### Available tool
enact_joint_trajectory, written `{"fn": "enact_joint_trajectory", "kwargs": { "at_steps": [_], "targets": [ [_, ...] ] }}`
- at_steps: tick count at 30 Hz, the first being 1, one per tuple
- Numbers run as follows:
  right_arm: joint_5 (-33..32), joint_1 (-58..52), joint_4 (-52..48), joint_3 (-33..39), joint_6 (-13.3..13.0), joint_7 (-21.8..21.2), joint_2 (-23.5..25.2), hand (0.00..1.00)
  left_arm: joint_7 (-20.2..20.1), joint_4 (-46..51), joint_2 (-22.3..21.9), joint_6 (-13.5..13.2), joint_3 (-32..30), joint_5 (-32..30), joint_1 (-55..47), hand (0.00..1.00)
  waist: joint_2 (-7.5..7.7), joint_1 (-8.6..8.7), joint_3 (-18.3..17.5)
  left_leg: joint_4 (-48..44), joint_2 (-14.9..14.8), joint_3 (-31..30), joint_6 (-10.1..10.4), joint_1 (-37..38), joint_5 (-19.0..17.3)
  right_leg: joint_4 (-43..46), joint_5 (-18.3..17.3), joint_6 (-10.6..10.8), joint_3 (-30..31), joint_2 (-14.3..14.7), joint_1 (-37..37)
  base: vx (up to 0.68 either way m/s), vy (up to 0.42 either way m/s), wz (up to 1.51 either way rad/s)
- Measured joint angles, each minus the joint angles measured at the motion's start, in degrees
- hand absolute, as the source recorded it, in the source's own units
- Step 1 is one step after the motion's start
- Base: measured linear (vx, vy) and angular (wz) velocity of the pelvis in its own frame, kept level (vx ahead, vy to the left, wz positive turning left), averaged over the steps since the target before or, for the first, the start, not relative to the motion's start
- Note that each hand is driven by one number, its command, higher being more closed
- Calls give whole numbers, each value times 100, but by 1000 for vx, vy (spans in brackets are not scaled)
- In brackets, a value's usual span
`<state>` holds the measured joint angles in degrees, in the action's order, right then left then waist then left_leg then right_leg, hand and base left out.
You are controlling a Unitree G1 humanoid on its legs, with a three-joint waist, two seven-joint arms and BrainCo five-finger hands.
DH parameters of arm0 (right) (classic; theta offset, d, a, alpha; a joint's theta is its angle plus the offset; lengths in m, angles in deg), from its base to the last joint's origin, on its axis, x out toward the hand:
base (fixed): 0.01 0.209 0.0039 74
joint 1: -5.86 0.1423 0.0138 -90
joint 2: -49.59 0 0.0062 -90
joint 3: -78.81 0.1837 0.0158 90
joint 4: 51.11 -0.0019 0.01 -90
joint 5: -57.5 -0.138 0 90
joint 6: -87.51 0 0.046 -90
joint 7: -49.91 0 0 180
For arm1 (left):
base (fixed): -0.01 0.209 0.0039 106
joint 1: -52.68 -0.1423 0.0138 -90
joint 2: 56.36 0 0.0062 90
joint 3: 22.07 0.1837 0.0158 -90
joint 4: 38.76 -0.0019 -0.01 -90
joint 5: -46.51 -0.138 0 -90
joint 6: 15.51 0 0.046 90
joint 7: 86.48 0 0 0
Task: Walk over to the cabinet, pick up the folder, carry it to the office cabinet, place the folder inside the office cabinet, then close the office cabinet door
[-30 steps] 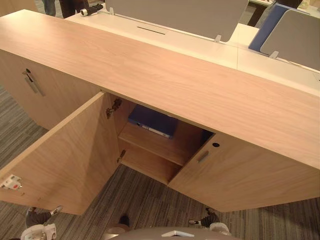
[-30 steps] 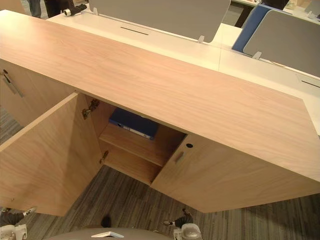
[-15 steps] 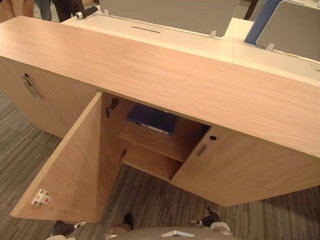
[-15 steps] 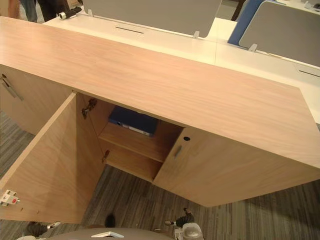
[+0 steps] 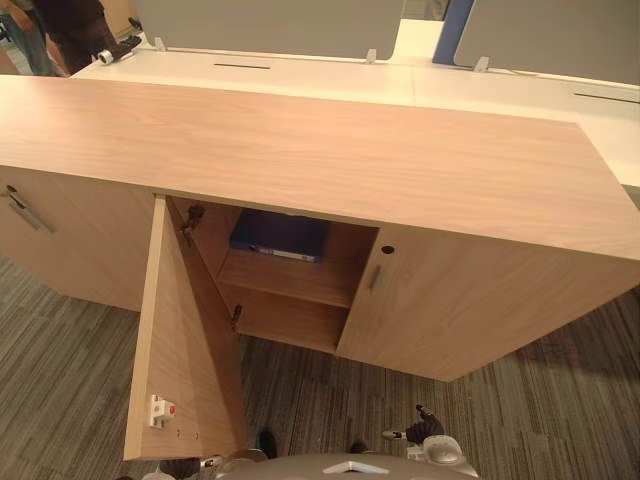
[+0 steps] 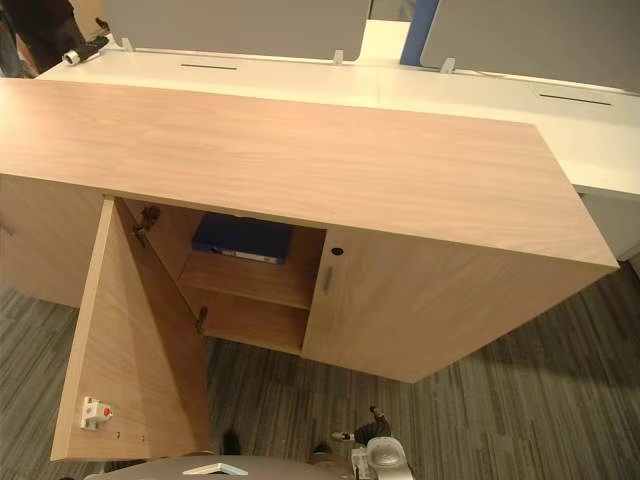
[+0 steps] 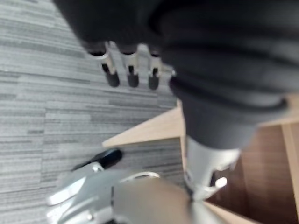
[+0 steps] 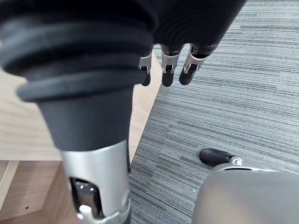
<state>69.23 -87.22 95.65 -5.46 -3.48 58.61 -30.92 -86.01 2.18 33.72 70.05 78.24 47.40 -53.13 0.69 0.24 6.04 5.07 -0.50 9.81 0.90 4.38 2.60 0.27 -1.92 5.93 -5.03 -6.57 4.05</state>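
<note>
A blue folder (image 5: 280, 235) lies flat on the upper shelf inside the light wooden office cabinet (image 5: 330, 150). The cabinet's left door (image 5: 185, 350) stands swung out towards me, with a white latch near its lower corner. My left hand (image 7: 131, 65) hangs over the grey carpet beside that door, fingers straight and holding nothing. My right hand (image 8: 167, 70) hangs the same way by the cabinet's front, and it sits low at the bottom edge of the right eye view (image 6: 375, 435). Both hands are well below and in front of the folder.
The neighbouring door (image 5: 470, 310) with a small handle is closed, as is another (image 5: 25, 210) at far left. A white desk (image 5: 300, 75) with grey partitions (image 5: 270, 20) runs behind the cabinet. A person (image 5: 60, 30) stands at the back left. Striped grey carpet (image 5: 560, 400) covers the floor.
The whole picture has shifted as the camera moved: the cabinet now faces me more squarely and the open door is seen nearly edge-on. The folder has stayed on its shelf.
</note>
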Motion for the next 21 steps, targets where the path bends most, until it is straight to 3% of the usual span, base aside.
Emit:
{"fn": "enact_joint_trajectory", "kwargs": {
  "at_steps": [8, 21],
  "targets": [
    [-1, 42, 49, 0, 18, 1, -51, 0, -2, -163, 107, 0, 334, -5, 164, 0, -77, 57, -45, 0, 45, 153, -35, -32, -3, -80, 1, 5, 290, -2, -77, -46, 31, -11],
    [-5, 112, 290, -6, 97, 0, -98, 0, -12, -713, -62, -63, 148, -185, 290, 0, -121, 63, -170, 1, 118, 271, -47, -8, -12, -104, 2, 4, 474, -46, -97, 1, 4, -3]
  ]
}}
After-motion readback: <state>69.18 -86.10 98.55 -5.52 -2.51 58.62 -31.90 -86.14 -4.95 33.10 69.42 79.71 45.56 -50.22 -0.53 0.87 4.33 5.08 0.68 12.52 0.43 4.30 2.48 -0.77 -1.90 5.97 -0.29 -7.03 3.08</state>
